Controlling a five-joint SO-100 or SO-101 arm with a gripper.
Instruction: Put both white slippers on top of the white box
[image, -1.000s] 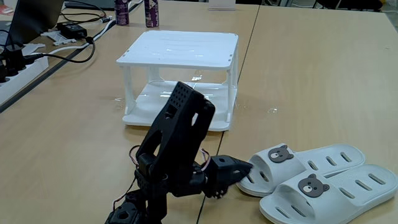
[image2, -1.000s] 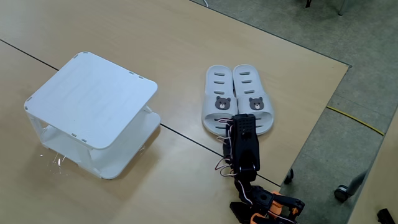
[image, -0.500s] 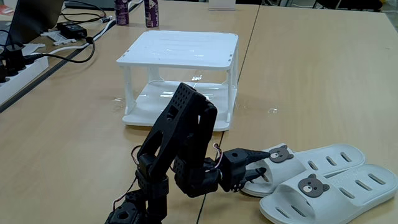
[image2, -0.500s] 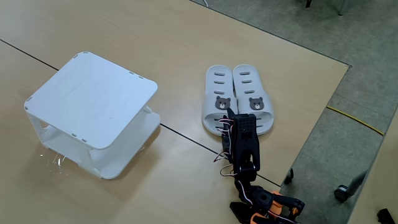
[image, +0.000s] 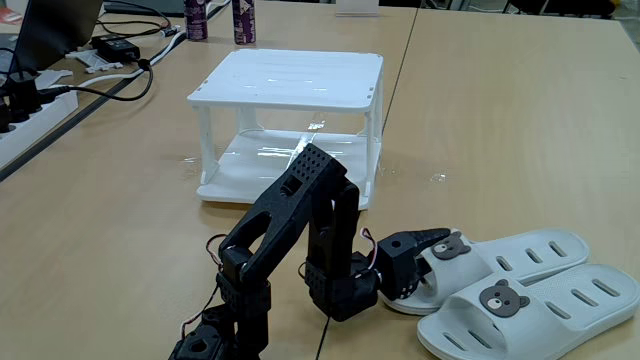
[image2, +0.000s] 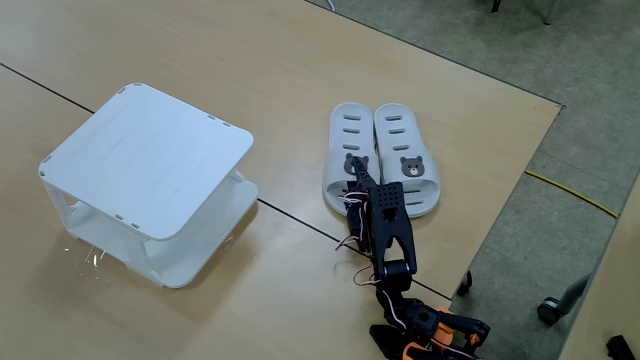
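The two white slippers lie side by side on the table, bear badges toward the arm. In both fixed views they are the pair beside the arm: one (image: 525, 255) (image2: 349, 140) nearer the box, the other (image: 560, 300) (image2: 406, 150) beside it. My black gripper (image: 428, 255) (image2: 354, 172) is open at the strap end of the slipper nearer the box, one finger above its badge and one in the opening under its strap. The white box (image: 290, 75) (image2: 150, 150) stands apart with nothing on its flat top.
Cables and a power strip (image: 25, 125) lie at the left table edge, and two dark bottles (image: 243, 20) stand behind the box. The table's edge (image2: 520, 190) runs close past the slippers, with floor beyond. Bare tabletop lies between box and slippers.
The arm has stretched out toward the slippers. The gripper has opened and moved onto the strap end of the slipper nearer the box. Slippers and box have not moved.
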